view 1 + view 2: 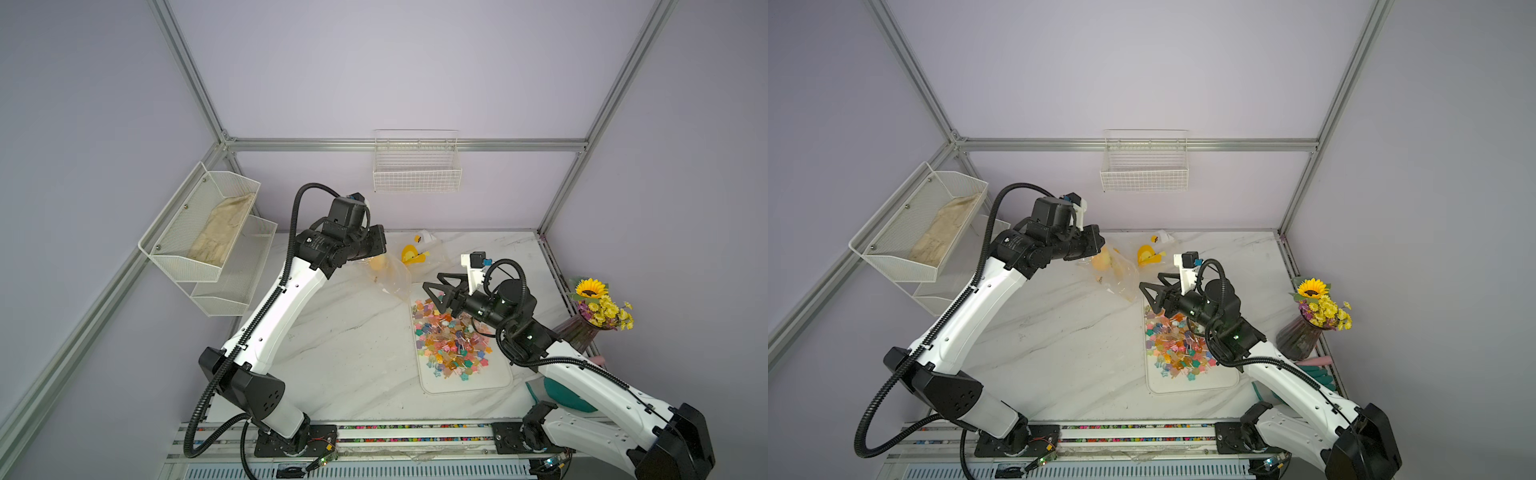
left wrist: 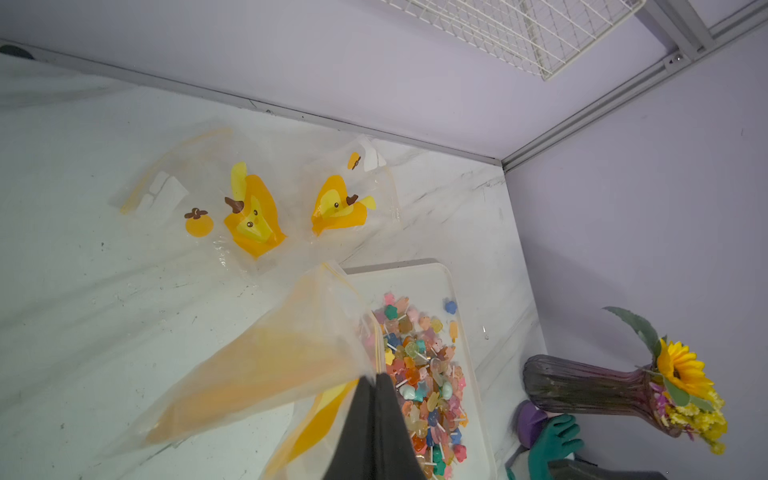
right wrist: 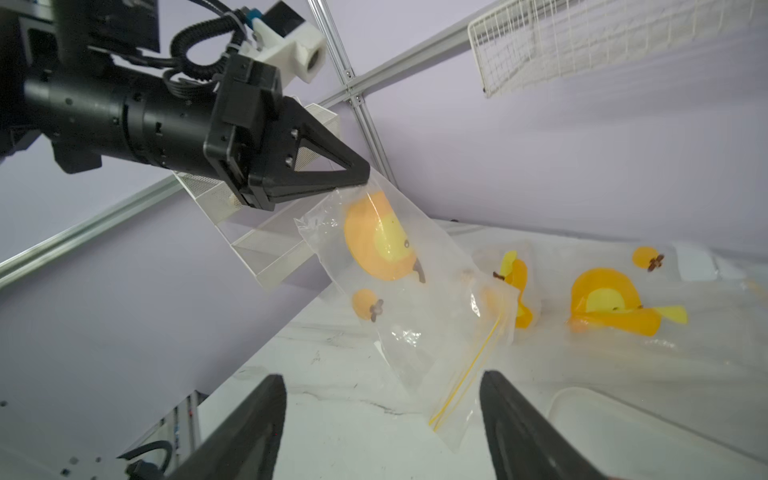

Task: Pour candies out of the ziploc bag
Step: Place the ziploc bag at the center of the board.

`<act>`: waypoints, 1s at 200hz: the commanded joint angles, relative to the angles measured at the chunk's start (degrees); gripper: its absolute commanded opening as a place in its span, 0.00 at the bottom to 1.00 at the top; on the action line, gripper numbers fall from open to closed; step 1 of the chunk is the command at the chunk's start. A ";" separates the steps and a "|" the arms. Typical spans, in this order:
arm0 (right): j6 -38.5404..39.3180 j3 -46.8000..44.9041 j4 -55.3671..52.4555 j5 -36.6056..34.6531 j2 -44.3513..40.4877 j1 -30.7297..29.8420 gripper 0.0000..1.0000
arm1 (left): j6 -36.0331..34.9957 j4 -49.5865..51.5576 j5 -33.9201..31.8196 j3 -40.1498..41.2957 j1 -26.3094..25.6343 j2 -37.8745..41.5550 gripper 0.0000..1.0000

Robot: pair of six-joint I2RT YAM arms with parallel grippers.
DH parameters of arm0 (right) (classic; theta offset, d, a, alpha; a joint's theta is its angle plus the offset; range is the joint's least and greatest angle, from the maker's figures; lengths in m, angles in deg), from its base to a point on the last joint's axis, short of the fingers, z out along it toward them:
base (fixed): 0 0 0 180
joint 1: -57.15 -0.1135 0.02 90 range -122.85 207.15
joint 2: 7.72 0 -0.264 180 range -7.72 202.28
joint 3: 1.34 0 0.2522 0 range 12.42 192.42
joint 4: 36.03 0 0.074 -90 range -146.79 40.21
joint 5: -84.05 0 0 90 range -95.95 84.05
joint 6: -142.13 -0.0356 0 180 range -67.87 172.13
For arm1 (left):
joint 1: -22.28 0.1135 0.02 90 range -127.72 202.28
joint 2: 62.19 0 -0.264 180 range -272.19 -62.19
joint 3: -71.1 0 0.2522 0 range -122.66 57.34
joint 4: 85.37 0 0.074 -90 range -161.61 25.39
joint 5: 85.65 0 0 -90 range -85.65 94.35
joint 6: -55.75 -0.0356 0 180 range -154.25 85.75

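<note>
Though tricky to judge through plastic, looks like a pretty much empty ziploc bag (image 3: 415, 299) dangling mouth-down, one corner pinched tight in the left claw (image 3: 359, 180). Zipper end hanging by the far edge of the tray (image 1: 465, 388). Candies (image 1: 451, 336) heaped in that tray on the bench (image 1: 353, 340). Right claw (image 1: 431, 281) spread wide near the zipper end, gripping nothing.

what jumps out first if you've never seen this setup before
The heap of bright candies on the white tray, on the right half of the table, catches the eye first. Over the tray's far end the left gripper is shut on a clear ziploc bag printed with orange shapes, hanging mouth down and seemingly empty, with the right gripper open beside its lower end. A sunflower bouquet stands at the right edge.
</note>
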 commanded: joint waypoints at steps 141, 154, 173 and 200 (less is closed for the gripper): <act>47.73 13.78 56.77 -43.28 44.97 -24.60 0.92 | 18.43 -8.13 -0.25 5.12 1.30 5.32 0.00; 50.51 17.19 57.58 -47.19 48.35 -24.61 0.92 | 18.61 -8.74 -0.25 6.04 1.38 5.86 0.00; 53.44 21.35 59.09 -50.98 52.02 -24.56 0.88 | 18.78 -9.06 -0.01 6.78 1.37 6.29 0.00; 53.55 23.20 60.26 -52.24 53.30 -24.02 0.78 | 18.95 -9.17 0.23 7.69 1.48 7.28 0.00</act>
